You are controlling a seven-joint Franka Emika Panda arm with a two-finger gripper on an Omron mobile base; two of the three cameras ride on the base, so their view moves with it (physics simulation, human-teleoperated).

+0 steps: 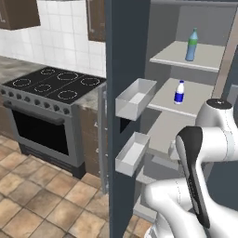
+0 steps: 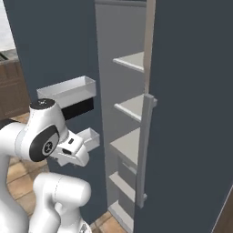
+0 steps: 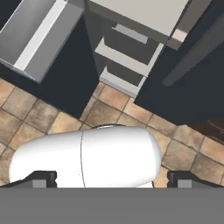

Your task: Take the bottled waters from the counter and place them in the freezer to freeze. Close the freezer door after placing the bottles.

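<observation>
The freezer [image 1: 186, 121] stands with its left door swung out. Its pale interior holds both bottled waters: the blue-green bottle [image 1: 192, 45] upright on the upper shelf, the white bottle [image 1: 179, 92] upright on the shelf below. The freezer door [image 1: 128, 69] juts toward me edge-on and carries two pale grey bins [image 1: 135, 97] on its inner side. My arm is folded back low in front of the opening. In the hand view my gripper [image 3: 111, 179] looks down at the floor, its fingertips [image 3: 43, 177] far apart with nothing between them. It is open and well below the bottles.
A black six-ring stove [image 1: 53, 83] with an oven stands left of the open door. A strip of stone counter [image 1: 90, 96] lies between them. The freezer's right door [image 2: 191, 113] is closed, its silver handle [image 2: 144, 150] near the opening. Brown tile floor [image 1: 32, 195] lies below.
</observation>
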